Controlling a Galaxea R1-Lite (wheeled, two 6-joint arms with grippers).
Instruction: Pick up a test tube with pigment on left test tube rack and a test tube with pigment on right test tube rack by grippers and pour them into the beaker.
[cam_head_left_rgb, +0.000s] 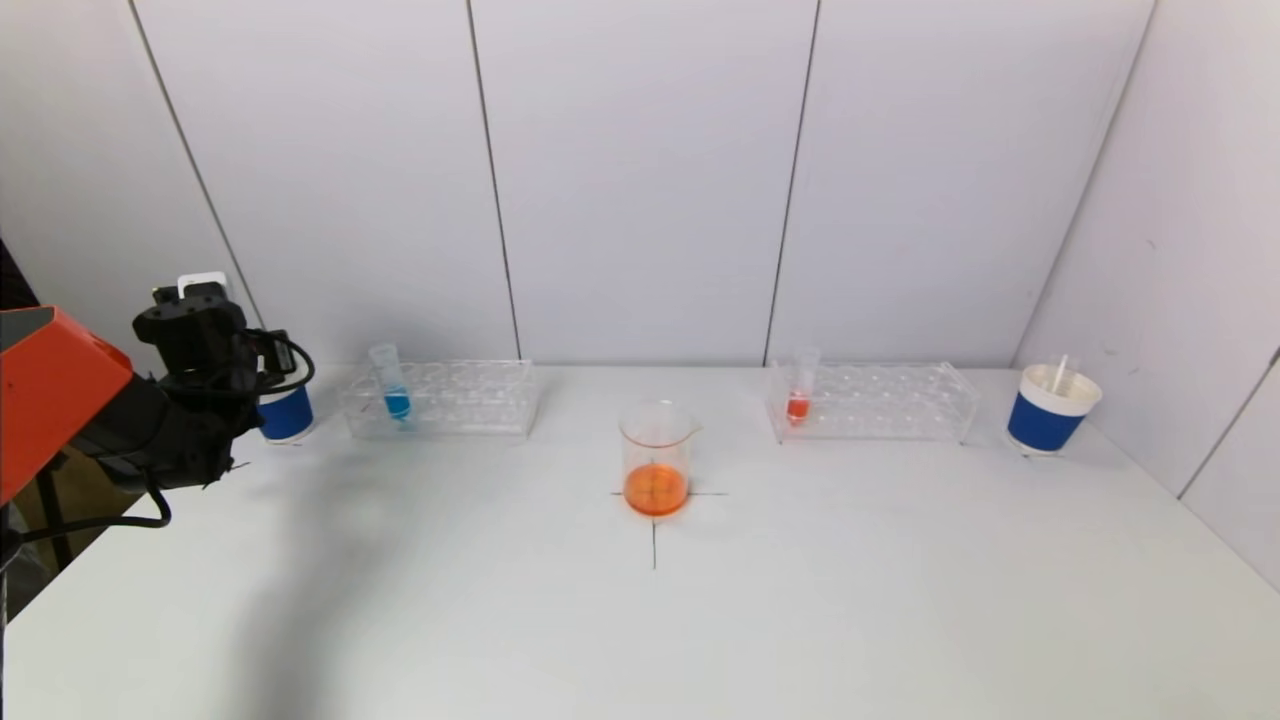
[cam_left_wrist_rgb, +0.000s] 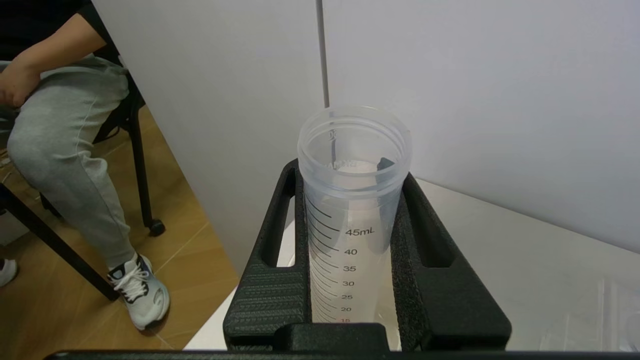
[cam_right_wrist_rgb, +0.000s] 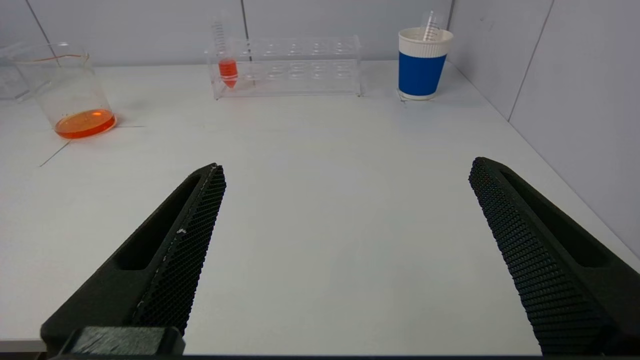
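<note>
Left end effector (cam_left_wrist_rgb: 352, 260): clenched on an empty clear graduated plastic test tube (cam_left_wrist_rgb: 352, 200), held upright between the black ribbed fingers (cam_left_wrist_rgb: 272, 295); positioned at the far left desk edge, above the left blue-and-white paper cup (cam_head_left_rgb: 286, 413).
Right end effector (cam_right_wrist_rgb: 347, 200): released, jaws wide apart, nothing between them; well above bare desk on the near right side; not seen in the head view.
Desk (cam_head_left_rgb: 800, 600): white, flat, matte; a thin black cross mark (cam_head_left_rgb: 654, 530) lies under the beaker.
Room: pale grey panel walls (cam_head_left_rgb: 640, 180) behind and to the right; wooden floor (cam_left_wrist_rgb: 190, 260) beyond the left edge, where a seated person in grey trousers (cam_left_wrist_rgb: 65, 150) is visible.
Open space: the near half of the desk carries no items.
Beaker (cam_head_left_rgb: 656, 458): one, clear glass, centre, holding shallow orange liquid.
Racks: two, clear plastic; left rack (cam_head_left_rgb: 440, 398) holds one tube of blue pigment (cam_head_left_rgb: 394, 384); right rack (cam_head_left_rgb: 872, 400) holds one tube of red-orange pigment (cam_head_left_rgb: 800, 386).
Paper cups: two; the right one (cam_head_left_rgb: 1050, 409) stands beside the right rack, with an empty tube inside.
</note>
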